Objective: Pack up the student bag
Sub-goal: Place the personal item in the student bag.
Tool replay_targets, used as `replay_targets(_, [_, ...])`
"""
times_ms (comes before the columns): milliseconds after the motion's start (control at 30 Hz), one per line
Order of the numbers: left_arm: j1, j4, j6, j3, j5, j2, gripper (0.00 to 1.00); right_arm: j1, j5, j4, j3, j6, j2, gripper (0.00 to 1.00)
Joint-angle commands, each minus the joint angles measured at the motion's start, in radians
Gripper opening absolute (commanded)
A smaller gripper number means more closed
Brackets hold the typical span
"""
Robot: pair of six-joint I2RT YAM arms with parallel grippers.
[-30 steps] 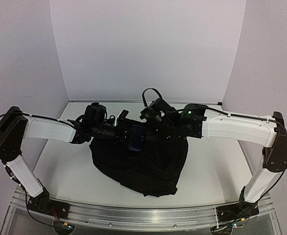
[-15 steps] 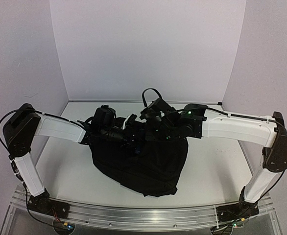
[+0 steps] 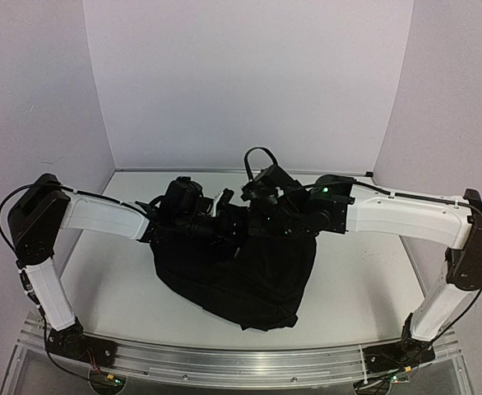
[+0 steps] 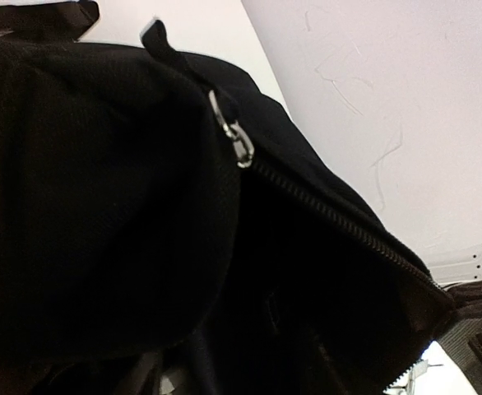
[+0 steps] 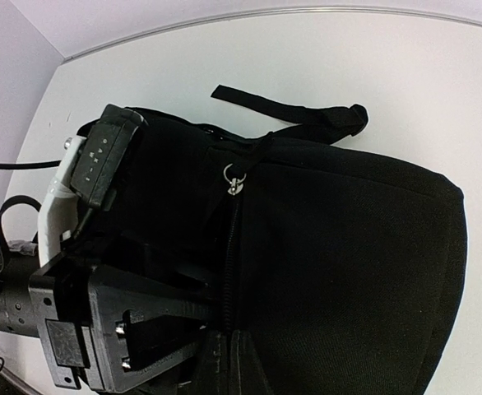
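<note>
The student bag [image 3: 249,280], a large black backpack, lies in the middle of the table with its zipped mouth toward the back. My right gripper [image 3: 256,216] is at that mouth. In the right wrist view its fingers [image 5: 231,350] are pressed together on the bag's [image 5: 348,247] zipper edge, below the silver zipper pull [image 5: 234,183]. My left gripper [image 3: 224,216] reaches into the mouth from the left, and its fingertips are hidden in the fabric. The left wrist view shows the bag's dark inside [image 4: 101,206], the zipper line and the pull [image 4: 238,151].
The white table [image 3: 364,280] is enclosed by pale walls at the back and on both sides. An aluminium rail [image 3: 241,362] runs along the near edge by the arm bases. A loose black strap [image 5: 290,111] of the bag lies on the table behind it.
My left arm has pushed right, deeper into the bag's mouth. The dark blue thing at its gripper a second ago no longer shows. The right arm has barely moved.
</note>
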Motion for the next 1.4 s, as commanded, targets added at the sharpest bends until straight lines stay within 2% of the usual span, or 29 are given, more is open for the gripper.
replay_targets(0, [0.001,-0.098,0.079,0.007,-0.101,-0.092,0.62,0.0,0.078,0.042,0.006,0.006,-0.081,0.0])
replay_targets(100, [0.001,-0.148,0.108,0.017,-0.119,-0.095,0.62,0.0,0.08,0.043,0.003,0.003,-0.084,0.0])
replay_targets(267, [-0.002,-0.151,0.104,0.04,-0.079,-0.057,0.43,-0.001,0.081,0.045,-0.001,0.001,-0.082,0.0])
replay_targets(533, [-0.022,-0.109,0.101,0.073,-0.039,-0.035,0.4,0.0,0.032,0.091,-0.017,-0.017,-0.06,0.0])
replay_targets(700, [-0.018,-0.203,0.117,0.004,-0.213,-0.182,0.5,0.0,-0.083,0.192,-0.04,-0.024,-0.013,0.0])
replay_targets(967, [0.013,-0.394,0.125,-0.07,-0.338,-0.348,0.61,0.0,-0.193,0.305,-0.022,-0.037,0.086,0.0])
replay_targets(1167, [0.046,-0.416,0.104,-0.113,-0.365,-0.404,0.71,0.0,-0.175,0.305,-0.019,-0.002,0.152,0.0])
replay_targets(1367, [0.061,-0.418,0.105,-0.116,-0.361,-0.417,0.78,0.0,-0.17,0.305,-0.034,0.002,0.159,0.1])
